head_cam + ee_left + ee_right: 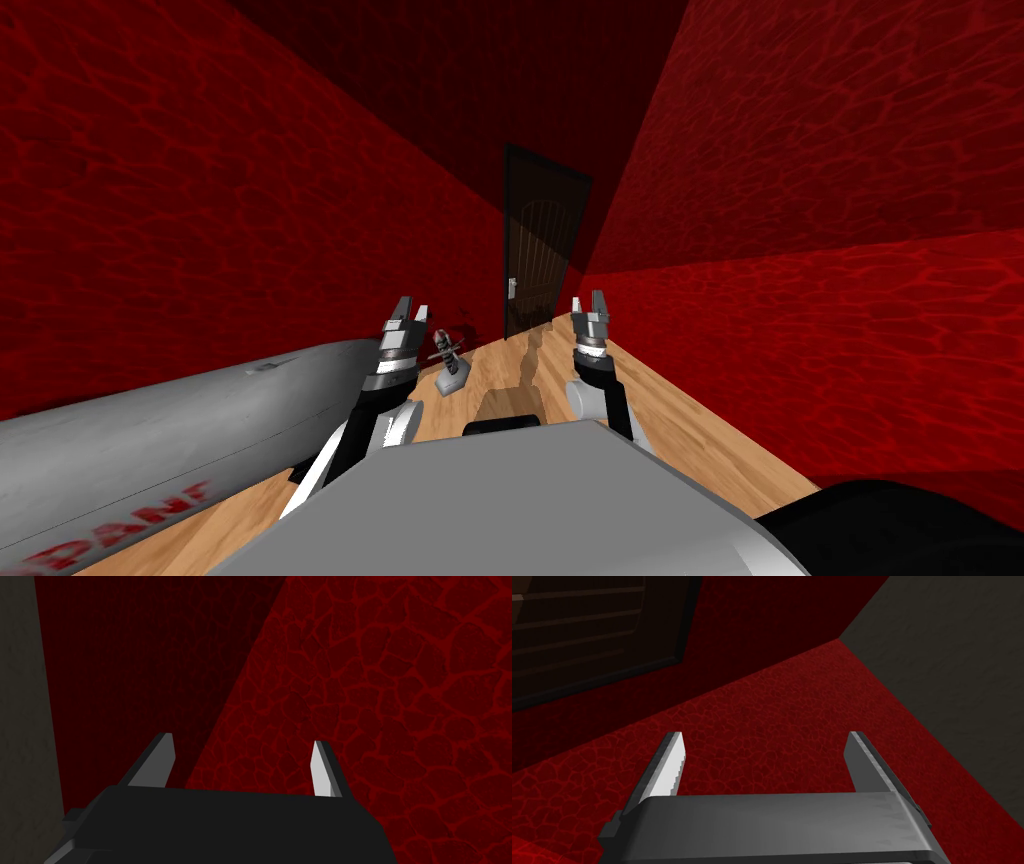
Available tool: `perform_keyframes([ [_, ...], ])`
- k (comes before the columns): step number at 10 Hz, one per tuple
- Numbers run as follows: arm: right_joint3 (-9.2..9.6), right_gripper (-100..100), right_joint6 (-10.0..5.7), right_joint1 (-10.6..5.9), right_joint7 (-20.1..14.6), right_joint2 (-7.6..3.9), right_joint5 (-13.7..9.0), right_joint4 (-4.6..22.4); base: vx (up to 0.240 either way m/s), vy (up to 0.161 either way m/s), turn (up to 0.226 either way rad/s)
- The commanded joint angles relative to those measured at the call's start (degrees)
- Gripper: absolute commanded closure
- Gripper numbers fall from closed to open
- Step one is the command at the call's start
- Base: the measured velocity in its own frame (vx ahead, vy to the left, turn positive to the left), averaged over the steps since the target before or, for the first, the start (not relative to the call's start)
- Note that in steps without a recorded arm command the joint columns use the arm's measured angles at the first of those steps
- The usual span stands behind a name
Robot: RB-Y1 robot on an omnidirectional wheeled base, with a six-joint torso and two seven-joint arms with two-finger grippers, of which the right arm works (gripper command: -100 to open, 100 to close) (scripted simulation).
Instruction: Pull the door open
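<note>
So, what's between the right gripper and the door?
Head view: only bare wood floor separates the right gripper from the dark door; nothing stands there.

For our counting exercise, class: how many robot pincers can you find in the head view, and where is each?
2. The left pincer is open, beside the long grey cylinder; the right pincer, also open, points toward the far dark door.

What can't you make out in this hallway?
Door handle, head view: too small to tell its shape.
Door, right wrist view: cut off by the edge.
Grey object on the floor, head view: too small to name.
Red lettering on the grey cylinder: cut by the edge.
</note>
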Motion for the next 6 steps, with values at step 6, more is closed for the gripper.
perform_keyframes([
  [6, 0.34, -100, -0.14, -4.66, 4.41, -2.38, 3.38, 8.43, 0.076, 0.004, -0.004],
])
